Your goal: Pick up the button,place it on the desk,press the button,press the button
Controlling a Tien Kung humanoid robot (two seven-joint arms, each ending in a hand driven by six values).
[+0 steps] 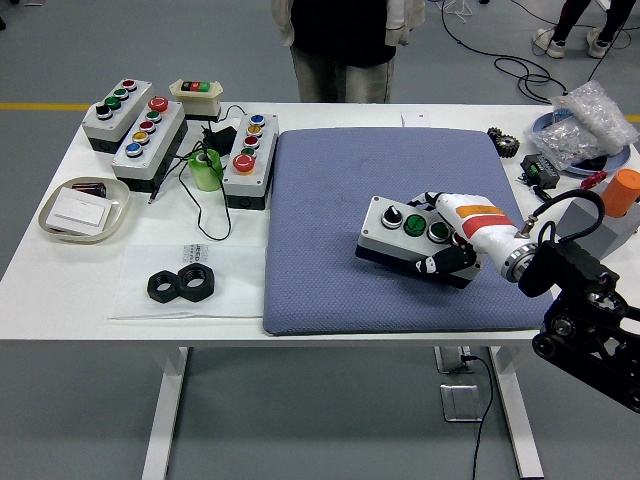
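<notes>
A grey button box (405, 231) with a black knob and two green buttons sits tilted over the blue mat (330, 200), right of its middle. My right hand (450, 240), white with an orange band, is shut on the box's right end, fingers over its top and thumb at its front side. The black right arm (585, 310) comes in from the lower right. My left arm is out of view.
Three more button boxes (250, 155) and a small switch box (195, 92) stand at the back left with a green tape roll (207, 170). A tray (85, 208) and black nuts (183, 284) lie at the left. Clutter and an orange cylinder (620, 190) sit at the right. A person stands behind the table.
</notes>
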